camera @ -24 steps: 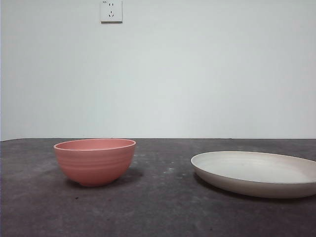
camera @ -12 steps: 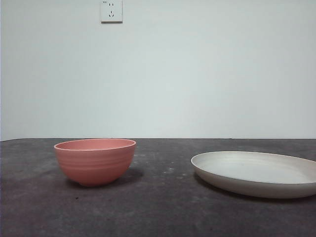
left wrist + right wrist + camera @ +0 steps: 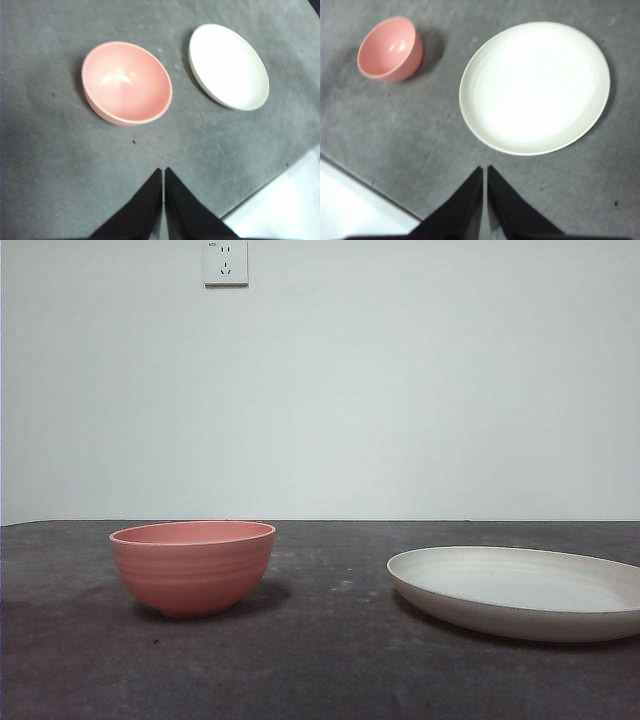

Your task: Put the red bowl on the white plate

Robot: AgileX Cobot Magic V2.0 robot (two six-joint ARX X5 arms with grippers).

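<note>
Salmon-pink, ridged on its side, the red bowl stands upright and empty on the dark grey desk; we take it as our landmark. From the front view we see only bowl, white plate, wall and a socket high on the wall above the bowl; neither arm appears there. Our wrist views add what the front view lacks: the bowl's glossy interior, the plate's full round outline, and a pale strip past the desk's edge.

The plate lies flat beside the bowl, apart from it, with a band of bare desk between the two. In the front view the plate runs off the picture's side edge. Bare desk surrounds the bowl on all sides we can see; the desk's edge lies on the near side, close to both hands and well apart from the bowl.

Left hand: clenched, jaws pressed tip to tip, grasping nothing, held above the desk with the bowl ahead of it and apart. Right hand: likewise clenched and empty, the plate just ahead, the bowl farther off to the left of the plate.
</note>
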